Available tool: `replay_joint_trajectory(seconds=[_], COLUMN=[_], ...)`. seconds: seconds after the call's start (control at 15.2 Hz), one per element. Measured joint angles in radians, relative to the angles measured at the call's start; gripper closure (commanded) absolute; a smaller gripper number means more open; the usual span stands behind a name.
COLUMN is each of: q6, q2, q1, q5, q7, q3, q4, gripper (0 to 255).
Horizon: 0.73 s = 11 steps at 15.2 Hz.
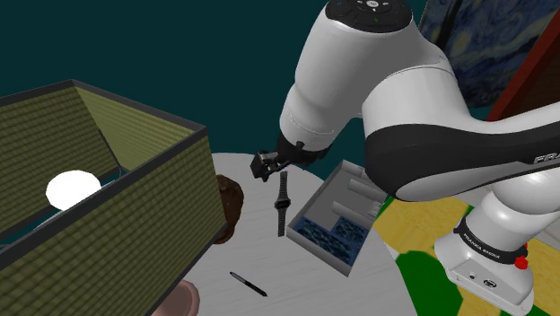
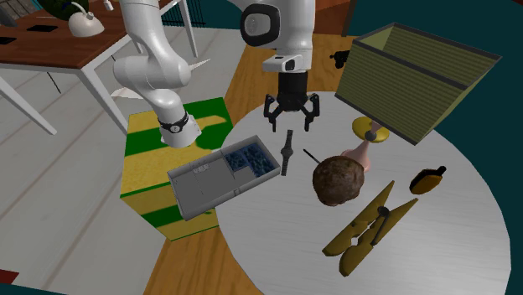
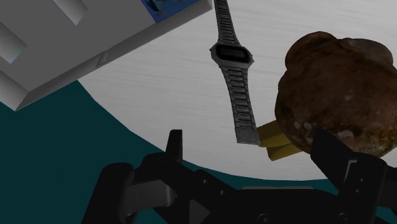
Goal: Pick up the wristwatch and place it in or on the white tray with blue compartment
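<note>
Black fingers (image 3: 175,145) of my gripper (image 2: 292,122) stand wide apart, clasping nothing, as I hang above the pale round table (image 2: 436,251). The wristwatch (image 2: 287,152) lies flat on that table, just below the gripper in the second exterior view's upper middle, strap stretched straight. Just beside it, to the left, sits the grey tray (image 2: 191,194), its blue compartment (image 2: 251,161) nearest the watch. A brown lumpy object (image 2: 339,179) sits at the watch's lower right.
</note>
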Motion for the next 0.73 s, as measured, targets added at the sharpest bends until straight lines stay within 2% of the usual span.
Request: replay_joint_trajectory(seconds=[0.46,0.53,0.73], q6=[0.013,0.013,0.013], q2=[0.006,0.006,0.006], q1=[-0.010,-0.010,-0.010], q5=[-0.005,-0.005,-0.005], q7=[0.004,0.004,0.004], q3=[0.010,0.010,0.010], q4=[-0.005,-0.005,-0.004], gripper=[0,255,255])
